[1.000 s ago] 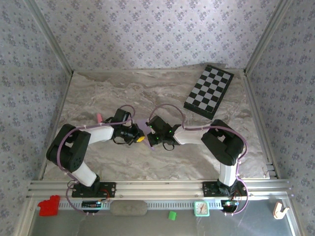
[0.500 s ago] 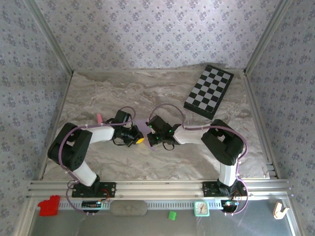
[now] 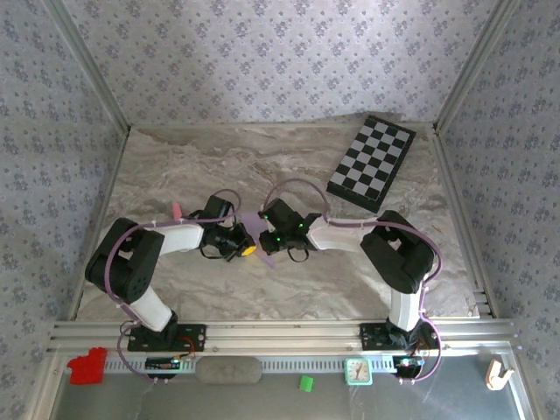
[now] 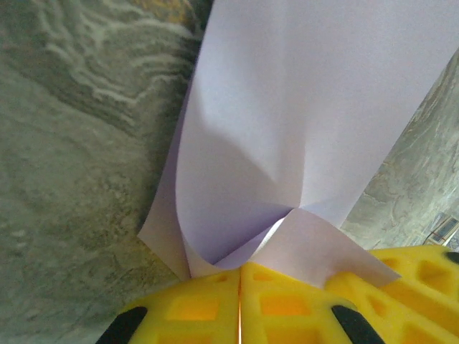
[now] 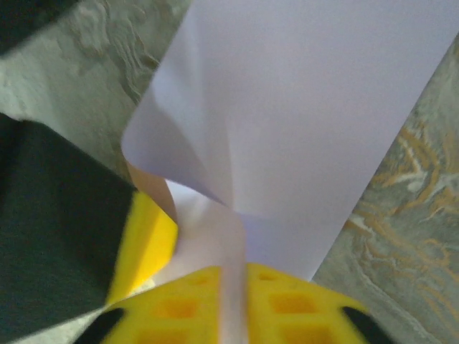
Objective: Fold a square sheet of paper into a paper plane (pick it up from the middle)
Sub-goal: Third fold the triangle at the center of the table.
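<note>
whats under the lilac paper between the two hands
The marbled tabletop shows on either side of the lilac paper; the strip directly beneath it is covered. The left hand pinches its edge, and it passes between the fingers of the right hand.

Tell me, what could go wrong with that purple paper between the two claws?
The left claw pinches the lilac sheet of paper where it buckles, so a stray crease may set. The right claw sits close beside it on the same sheet; pulling apart could tear it, or let it slip.
</note>
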